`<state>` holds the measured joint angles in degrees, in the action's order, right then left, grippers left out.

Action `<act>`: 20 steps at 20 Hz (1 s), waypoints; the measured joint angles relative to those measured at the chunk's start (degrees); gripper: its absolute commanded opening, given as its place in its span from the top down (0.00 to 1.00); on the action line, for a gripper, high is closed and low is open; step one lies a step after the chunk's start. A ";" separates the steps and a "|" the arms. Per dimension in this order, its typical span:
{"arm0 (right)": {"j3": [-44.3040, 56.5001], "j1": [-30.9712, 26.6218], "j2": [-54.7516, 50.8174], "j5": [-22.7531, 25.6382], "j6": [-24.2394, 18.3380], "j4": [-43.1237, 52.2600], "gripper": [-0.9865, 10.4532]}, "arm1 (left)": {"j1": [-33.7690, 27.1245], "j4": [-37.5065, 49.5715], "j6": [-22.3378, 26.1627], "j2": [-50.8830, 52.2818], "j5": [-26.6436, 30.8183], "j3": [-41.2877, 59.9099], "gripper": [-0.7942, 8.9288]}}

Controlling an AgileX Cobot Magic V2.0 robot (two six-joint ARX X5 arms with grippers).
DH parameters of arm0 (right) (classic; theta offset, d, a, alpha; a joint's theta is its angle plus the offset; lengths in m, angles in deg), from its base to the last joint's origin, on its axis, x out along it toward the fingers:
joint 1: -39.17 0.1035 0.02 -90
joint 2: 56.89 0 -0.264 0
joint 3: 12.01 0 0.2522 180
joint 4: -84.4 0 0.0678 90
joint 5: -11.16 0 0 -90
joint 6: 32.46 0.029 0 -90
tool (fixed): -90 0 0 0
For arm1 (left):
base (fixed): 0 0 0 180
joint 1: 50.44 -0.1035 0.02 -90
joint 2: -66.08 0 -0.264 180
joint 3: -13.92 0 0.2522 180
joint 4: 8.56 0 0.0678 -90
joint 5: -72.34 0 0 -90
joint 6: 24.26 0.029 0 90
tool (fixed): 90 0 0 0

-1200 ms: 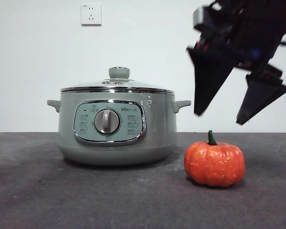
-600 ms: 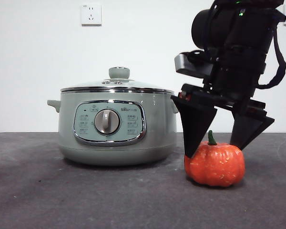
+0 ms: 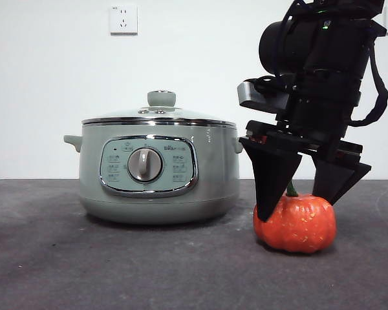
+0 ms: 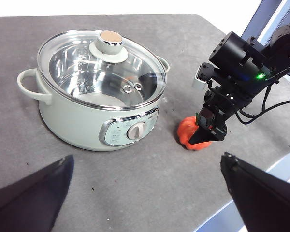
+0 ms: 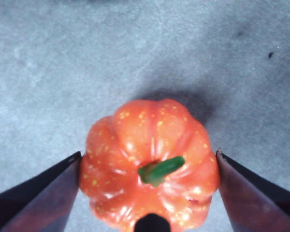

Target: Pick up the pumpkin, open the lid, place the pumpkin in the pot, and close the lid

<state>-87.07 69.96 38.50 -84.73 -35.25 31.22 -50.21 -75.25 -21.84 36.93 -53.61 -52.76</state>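
The orange-red pumpkin (image 3: 297, 226) (image 5: 150, 183) rests on the dark table to the right of the pot (image 3: 158, 174). My right gripper (image 3: 294, 210) (image 5: 148, 157) has come down over it, and its two black jaws press against the pumpkin's left and right sides. The green stem points up between them. The sage-green pot (image 4: 87, 121) stands with its glass lid (image 3: 158, 117) (image 4: 101, 63) on it. From above and off to one side, the left wrist view shows the pot, the pumpkin (image 4: 186, 135) and the right arm. My left gripper (image 4: 145, 193) hangs open and holds nothing.
A white wall socket (image 3: 123, 19) sits on the wall behind the pot. The table's edge (image 4: 261, 169) runs well away from the pumpkin. Black cables (image 4: 275, 104) trail from the right arm.
The right gripper came down onto the pumpkin. Its jaws closed in against the pumpkin's sides and nudged it slightly to the right.
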 measured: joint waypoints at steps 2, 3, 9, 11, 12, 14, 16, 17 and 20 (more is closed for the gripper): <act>0.00 0.00 -1.36 0.02 0.00 -0.81 0.92 | 0.00 0.31 0.00 -0.39 0.15 0.00 0.11; 0.00 0.00 -2.82 0.02 0.02 -1.16 0.92 | 0.00 0.83 -0.02 -1.07 0.20 0.00 0.11; 0.00 0.00 -17.09 0.02 0.33 -3.37 0.92 | 2.82 10.14 -0.04 -10.25 0.22 0.00 0.11; 0.00 0.00 -22.16 0.02 0.72 -3.91 0.92 | 4.63 14.97 -0.07 -14.71 0.33 0.00 0.11; 0.00 0.00 -24.72 0.02 0.94 -4.28 0.92 | 5.73 18.14 -0.44 -17.31 0.76 0.00 0.11; 0.00 0.00 -28.59 0.00 1.11 -4.94 0.92 | 7.78 24.24 -1.03 -22.60 2.80 0.00 0.11; 0.00 0.00 -31.54 0.02 1.42 -6.03 0.92 | 9.64 28.65 -1.97 -27.30 4.79 -0.79 0.11; 0.00 0.00 -32.61 0.02 1.66 -6.32 0.92 | 10.49 29.09 -2.08 -29.83 5.46 -2.27 0.11; 0.00 0.00 -34.86 0.00 2.49 -7.10 0.92 | 13.22 30.82 -1.92 -39.15 7.93 -9.42 0.11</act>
<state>-87.07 69.96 3.64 -84.73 -32.76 24.11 -36.99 -44.43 -23.77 -2.21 -45.67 -62.18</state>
